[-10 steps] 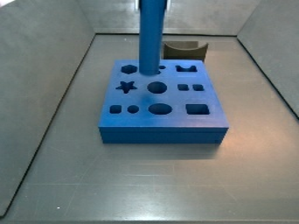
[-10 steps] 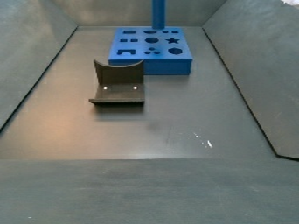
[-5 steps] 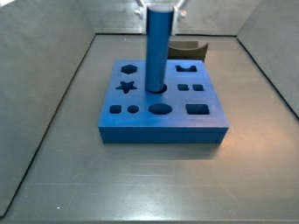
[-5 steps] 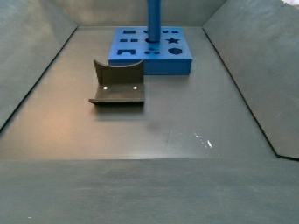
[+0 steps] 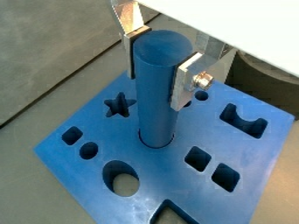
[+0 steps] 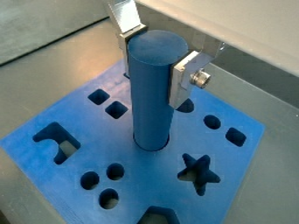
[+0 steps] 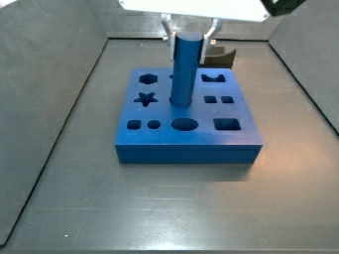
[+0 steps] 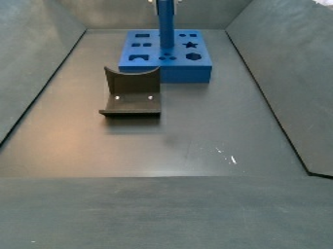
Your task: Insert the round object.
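Observation:
The round object is a tall blue cylinder (image 5: 156, 96), upright in both wrist views (image 6: 152, 96). My gripper (image 5: 160, 58) is shut on its upper end, silver fingers (image 6: 184, 75) on either side. Its lower end meets the top of the blue block (image 5: 170, 166) at the middle of the hole pattern, beside the star hole (image 5: 118, 106). I cannot tell how deep it sits. In both side views the cylinder (image 7: 185, 69) stands over the block's (image 7: 185, 149) middle row, and it shows in the side view from the other end (image 8: 166, 24) too. The large oval hole (image 7: 183, 125) at the front is open.
The dark fixture (image 8: 130, 92) stands on the floor apart from the block (image 8: 169, 68), and partly shows behind it (image 7: 215, 55). Grey walls enclose the floor on the sides and back.
The cylinder has come down from above the block to its middle row; the gripper now shows at its top in the side view.

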